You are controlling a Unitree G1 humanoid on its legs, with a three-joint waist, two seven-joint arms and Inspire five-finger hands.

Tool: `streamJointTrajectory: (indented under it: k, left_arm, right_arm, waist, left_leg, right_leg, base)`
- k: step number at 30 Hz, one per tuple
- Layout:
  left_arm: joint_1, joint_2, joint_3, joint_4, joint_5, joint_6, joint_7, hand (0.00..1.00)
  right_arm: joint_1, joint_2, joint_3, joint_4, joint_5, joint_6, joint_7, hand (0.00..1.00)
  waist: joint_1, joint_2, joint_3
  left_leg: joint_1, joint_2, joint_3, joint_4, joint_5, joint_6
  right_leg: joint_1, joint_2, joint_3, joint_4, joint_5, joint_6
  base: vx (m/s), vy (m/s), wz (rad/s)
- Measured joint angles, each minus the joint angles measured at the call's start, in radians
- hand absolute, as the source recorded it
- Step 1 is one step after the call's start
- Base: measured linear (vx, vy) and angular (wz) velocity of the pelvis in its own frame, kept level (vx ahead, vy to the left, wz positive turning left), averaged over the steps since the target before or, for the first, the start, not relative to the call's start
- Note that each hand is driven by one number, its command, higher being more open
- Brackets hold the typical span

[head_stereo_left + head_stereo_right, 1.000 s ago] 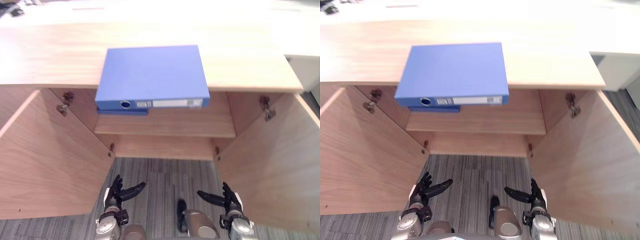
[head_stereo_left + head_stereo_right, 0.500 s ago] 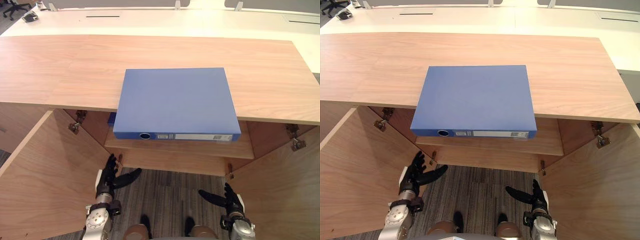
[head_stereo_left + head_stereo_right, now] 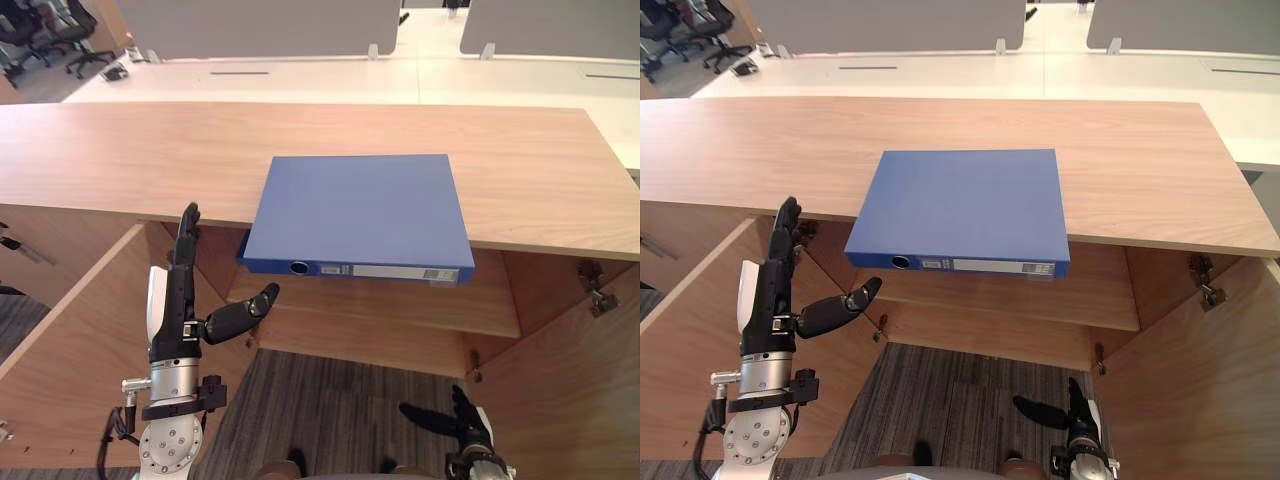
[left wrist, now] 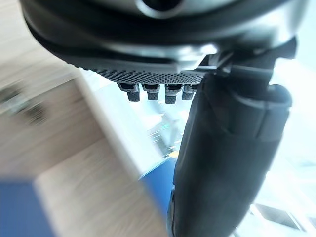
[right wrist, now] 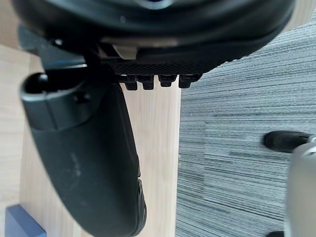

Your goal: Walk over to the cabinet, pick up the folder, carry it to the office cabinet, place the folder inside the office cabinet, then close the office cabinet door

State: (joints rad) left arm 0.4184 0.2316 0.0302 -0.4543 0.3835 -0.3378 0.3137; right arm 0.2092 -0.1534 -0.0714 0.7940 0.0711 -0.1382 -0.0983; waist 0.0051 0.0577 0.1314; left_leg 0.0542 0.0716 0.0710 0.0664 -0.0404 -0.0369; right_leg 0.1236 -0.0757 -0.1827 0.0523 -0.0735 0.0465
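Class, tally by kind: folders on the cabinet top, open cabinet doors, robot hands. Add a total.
Folders: 1, the blue folder
Open doors: 2, left door, right door
Hands: 2, left hand, right hand
Total: 5

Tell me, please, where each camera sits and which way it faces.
Left eye view: on the head, looking down at the folder on the cabinet top; left hand upright, right hand low.
Right eye view: beside it, same downward look, same hands.
Left wrist view: on the left wrist, looking along its open hand toward the cabinet top; thumb in front.
Right wrist view: on the right wrist, looking past its thumb at carpet and a cabinet door.
Shared: both eye views show the folder.
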Motion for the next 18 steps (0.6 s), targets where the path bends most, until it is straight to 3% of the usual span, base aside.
streamJointTrajectory:
  k: [9,17,18]
  left_arm:
    - [-0.028,0.107,-0.108,-0.014,0.149,0.003,0.034,1.00]
    - [-0.177,0.192,-0.236,0.123,0.309,0.019,0.016,1.00]
    - [-0.196,0.198,-0.237,0.158,0.334,0.031,0.007,0.00]
  right_arm:
    - [0.000,-0.004,0.042,0.004,-0.024,-0.005,-0.008,1.00]
    - [0.002,-0.006,0.041,0.004,-0.025,-0.005,-0.003,1.00]
    - [0.001,-0.006,0.041,0.004,-0.024,-0.005,-0.001,1.00]
  waist:
    - [-0.006,-0.010,-0.018]
    - [-0.047,-0.019,-0.033]
    - [-0.053,-0.012,-0.044]
  left_leg:
    - [0.031,0.000,0.005,-0.033,0.014,-0.002]
    - [0.073,0.003,0.050,-0.085,0.028,0.000]
    - [0.079,0.003,0.061,-0.098,0.032,0.000]
  right_leg:
    - [0.015,0.001,0.009,0.001,0.000,-0.001]
    - [0.002,0.007,0.051,0.001,0.001,-0.002]
    - [-0.004,0.007,0.061,0.001,0.001,-0.002]
  base:
    - [-0.02,-0.007,-0.02]
    - [0.02,-0.002,-0.17]
    - [0.03,0.012,-0.23]
